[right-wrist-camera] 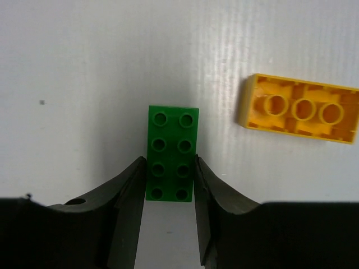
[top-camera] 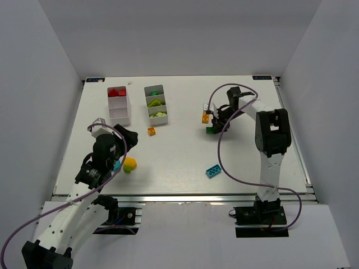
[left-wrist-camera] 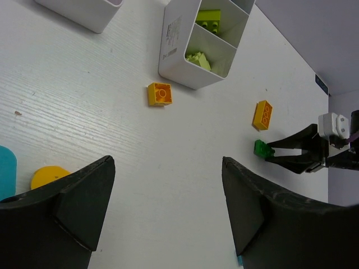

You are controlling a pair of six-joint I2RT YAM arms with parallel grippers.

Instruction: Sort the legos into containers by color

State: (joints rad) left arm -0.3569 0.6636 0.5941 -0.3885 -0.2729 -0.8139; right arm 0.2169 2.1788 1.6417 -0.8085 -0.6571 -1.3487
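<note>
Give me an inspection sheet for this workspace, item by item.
Surface: white table, loose bricks scattered on it.
Job's things: left tray holds red bricks in its far compartment. Right tray holds lime bricks. Loose: square orange brick, long orange brick, green brick, cyan brick, yellow piece.
Clutter: nothing seen.
Grippers: left gripper open and empty. Right gripper closed on the green brick's sides.
Cables: purple cable trails over the table beside the cyan brick.
Surroundings: white walls on three sides.
</note>
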